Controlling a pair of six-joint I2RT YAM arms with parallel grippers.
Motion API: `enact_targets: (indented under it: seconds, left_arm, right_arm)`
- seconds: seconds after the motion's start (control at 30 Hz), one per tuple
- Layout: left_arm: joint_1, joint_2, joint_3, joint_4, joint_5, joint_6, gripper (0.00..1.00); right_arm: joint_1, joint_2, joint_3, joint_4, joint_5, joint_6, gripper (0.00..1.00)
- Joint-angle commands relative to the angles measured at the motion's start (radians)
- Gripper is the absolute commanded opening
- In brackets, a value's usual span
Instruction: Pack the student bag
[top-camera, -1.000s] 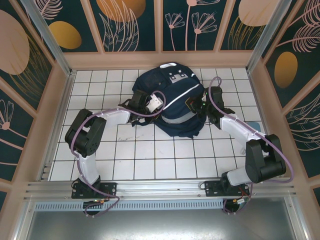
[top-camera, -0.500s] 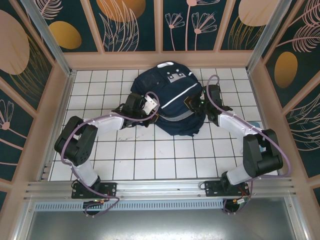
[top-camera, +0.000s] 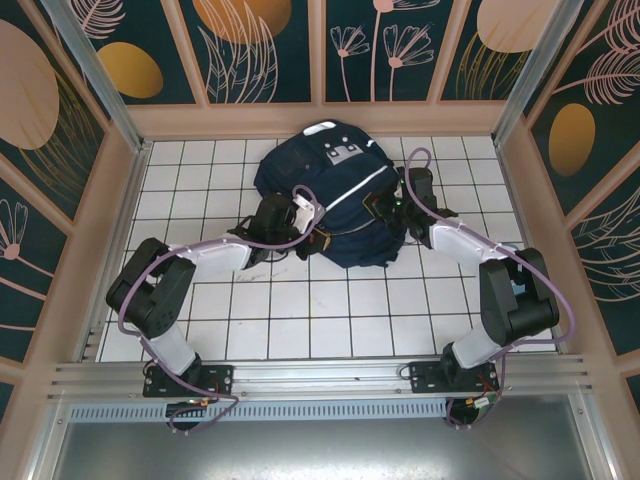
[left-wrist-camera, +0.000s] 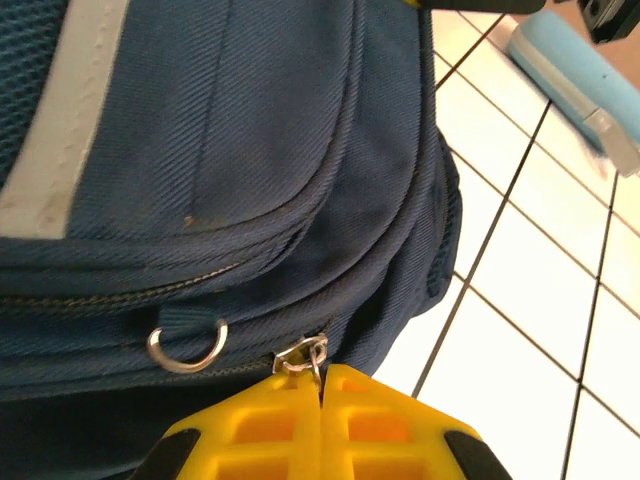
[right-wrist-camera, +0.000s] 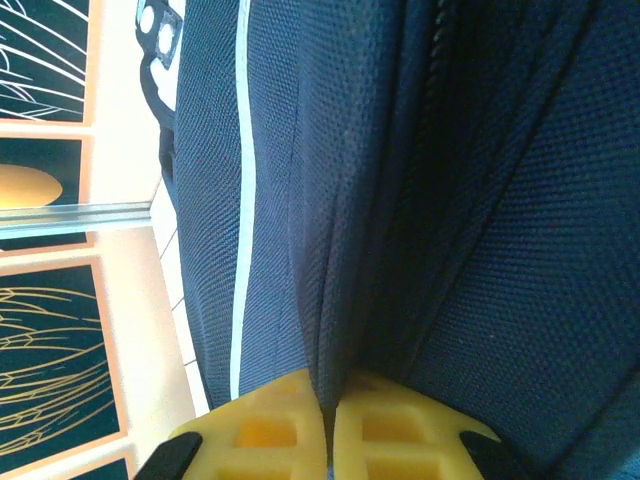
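Navy student bag (top-camera: 335, 190) lies at the far middle of the white tiled tabletop (top-camera: 300, 300). Left claw (left-wrist-camera: 322, 385), yellow fingers pressed together, pinches a silver zipper pull (left-wrist-camera: 305, 352) on the bag. Right claw (right-wrist-camera: 326, 392) pinches a fold of bag fabric on the opposite side

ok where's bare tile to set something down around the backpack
Widest bare tile lies in front of the student bag, between left arm, right arm and the near rail. Smaller patches sit at both back corners beside it. Crowded: the bag's flanks, where the left hand and right hand pinch it.
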Motion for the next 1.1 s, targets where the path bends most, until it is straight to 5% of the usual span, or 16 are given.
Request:
enact_targets:
  seconds: [0.0,0.2,0.37,0.6,0.83,1.07]
  left_arm:
    - [-0.058,-0.005,0.003,0.172,0.145,-0.130,0.00]
    - [-0.060,-0.004,0.014,0.183,0.093,-0.286,0.00]
    - [-0.069,0.034,0.038,0.128,0.083,-0.437,0.00]
    - [-0.056,0.009,0.049,0.030,0.038,-0.484,0.51]
    - [0.053,-0.136,-0.069,0.012,-0.022,-0.550,0.69]
    - [0.143,-0.296,-0.175,-0.080,-0.316,-0.601,0.87]
  right_arm:
    - [0.031,-0.004,0.002,0.116,-0.010,-0.031,0.14]
    - [0.021,-0.155,-0.063,-0.004,0.057,-0.200,0.46]
    - [0.022,-0.301,-0.128,-0.130,0.145,-0.357,0.55]
    - [0.060,-0.336,-0.170,-0.221,0.222,-0.450,0.56]
    - [0.191,-0.312,-0.135,-0.301,0.338,-0.524,0.54]
    - [0.350,-0.170,-0.044,-0.368,0.413,-0.522,0.51]
